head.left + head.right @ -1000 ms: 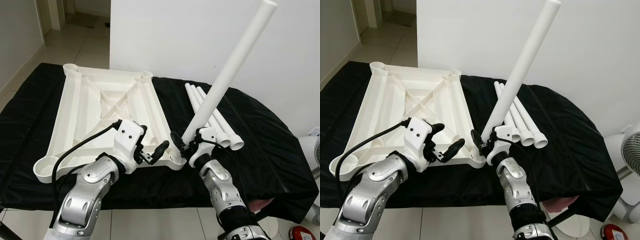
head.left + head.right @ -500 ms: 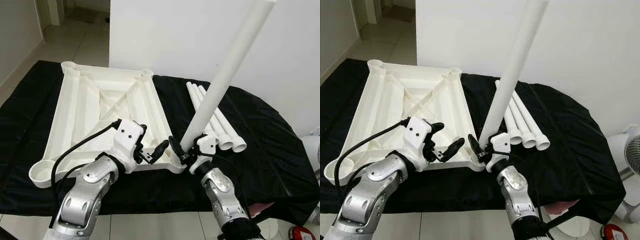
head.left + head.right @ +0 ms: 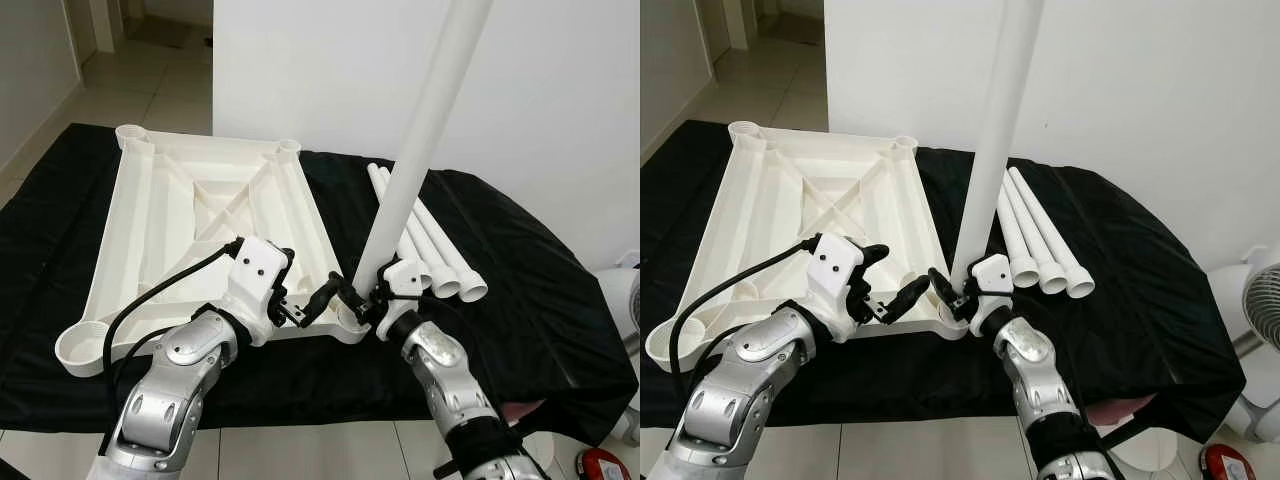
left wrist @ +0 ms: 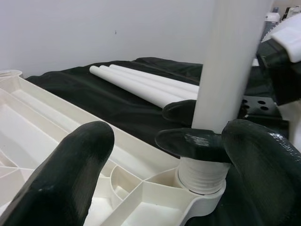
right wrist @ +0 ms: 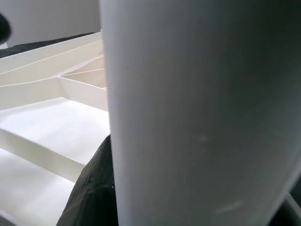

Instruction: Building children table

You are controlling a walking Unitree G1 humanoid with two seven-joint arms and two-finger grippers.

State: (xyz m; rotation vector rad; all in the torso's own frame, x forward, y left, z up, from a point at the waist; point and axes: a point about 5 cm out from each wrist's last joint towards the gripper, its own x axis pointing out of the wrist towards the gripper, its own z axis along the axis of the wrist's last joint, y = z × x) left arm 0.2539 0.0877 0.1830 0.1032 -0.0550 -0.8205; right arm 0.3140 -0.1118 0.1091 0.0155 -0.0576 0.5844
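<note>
— Right gripper [image 3: 358,300]: what has it got?
— Its black fingers are clamped around the foot of the white table leg [image 3: 420,150], just above the threaded end, which sits in the near right corner socket [image 4: 200,181] of the upturned white tabletop [image 3: 165,240].

— And the left gripper [image 3: 305,305]?
— Spread apart, holding nothing. One finger reaches in just beside that socket, right up against the right gripper; in the left wrist view the two fingers stand either side of the leg's base.

— What can't you see?
— The leg's upper end runs out of the head views. The right wrist view is blocked by blurred white tube with a dark finger beside it, so the seat of the thread can't be judged there.

— Changed from a second ago?
— The leg leaned far to the right with its foot already at the corner socket; now it stands nearly upright in the socket.

— Anything else?
— Three spare legs [image 3: 440,250] lie side by side on the black cloth [image 3: 540,300], right of the tabletop. A white fan [image 3: 1260,320] shows partly at the right edge.
</note>
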